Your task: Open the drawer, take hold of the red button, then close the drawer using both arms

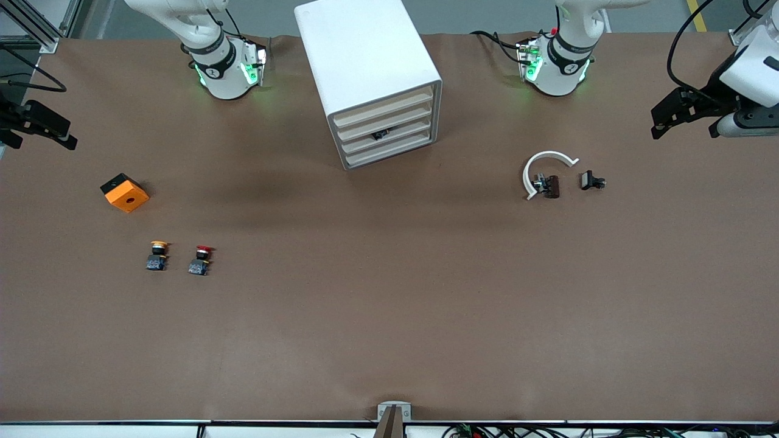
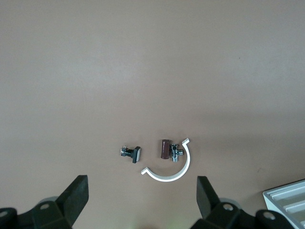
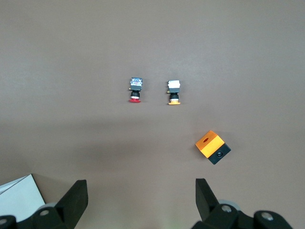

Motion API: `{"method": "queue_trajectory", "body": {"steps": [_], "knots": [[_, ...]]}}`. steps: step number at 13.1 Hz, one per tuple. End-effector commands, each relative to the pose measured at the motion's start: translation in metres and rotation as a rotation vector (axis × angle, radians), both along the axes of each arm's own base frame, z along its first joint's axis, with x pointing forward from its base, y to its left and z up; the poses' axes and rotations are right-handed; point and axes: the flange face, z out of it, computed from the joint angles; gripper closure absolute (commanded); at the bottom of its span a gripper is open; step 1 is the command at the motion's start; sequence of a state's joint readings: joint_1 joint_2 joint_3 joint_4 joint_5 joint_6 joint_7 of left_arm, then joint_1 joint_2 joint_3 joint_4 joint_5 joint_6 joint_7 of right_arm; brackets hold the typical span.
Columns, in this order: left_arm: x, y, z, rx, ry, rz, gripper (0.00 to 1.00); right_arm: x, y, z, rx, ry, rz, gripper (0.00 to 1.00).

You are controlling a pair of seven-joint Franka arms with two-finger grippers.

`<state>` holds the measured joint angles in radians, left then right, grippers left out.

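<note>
The white cabinet (image 1: 365, 58) stands at the table's robot side, its four cream-fronted drawers (image 1: 384, 125) all pushed in. A small dark part (image 1: 380, 134) shows at the third drawer's front. The red-capped button (image 1: 201, 259) lies on the table toward the right arm's end, beside the yellow-capped one (image 1: 157, 255). It also shows in the right wrist view (image 3: 135, 90). My right gripper (image 1: 36, 141) hangs open and empty, high over that end (image 3: 141, 200). My left gripper (image 1: 684, 129) hangs open and empty, high over the left arm's end (image 2: 143, 200).
An orange cube with a hole (image 1: 125, 193) lies farther from the front camera than the buttons. A white C-shaped ring (image 1: 543, 169), a brown part (image 1: 551, 186) and a black clip (image 1: 591, 180) lie toward the left arm's end.
</note>
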<state>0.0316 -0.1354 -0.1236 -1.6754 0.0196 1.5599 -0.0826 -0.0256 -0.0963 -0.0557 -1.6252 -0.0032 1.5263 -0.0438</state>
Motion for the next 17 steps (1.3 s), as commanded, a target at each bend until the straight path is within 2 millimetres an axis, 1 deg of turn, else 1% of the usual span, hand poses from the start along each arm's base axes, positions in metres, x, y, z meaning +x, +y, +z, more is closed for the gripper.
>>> {"method": "queue_trajectory", "body": {"steps": [1,3,5,10,17], "knots": [[0.0053,-0.0002,0.0064,0.018,0.001,0.003,0.0,-0.0107,0.0011,0.0064,0.014,-0.024,0.009,0.0],[0.0053,-0.0002,0.0064,0.018,0.001,0.003,0.0,-0.0109,-0.0004,0.0065,0.014,-0.024,0.014,0.0],[0.0037,-0.0012,0.0045,0.017,0.016,0.003,0.0,-0.0124,-0.0032,0.0077,0.017,-0.025,0.058,0.0],[0.0023,0.0007,0.0038,0.018,0.03,0.007,0.0,-0.0134,0.0002,0.0104,0.055,-0.035,0.055,0.0],[0.0018,0.0025,0.0045,0.019,0.03,0.01,0.0,-0.0153,0.0037,0.0126,0.048,-0.037,0.057,0.0]]}}
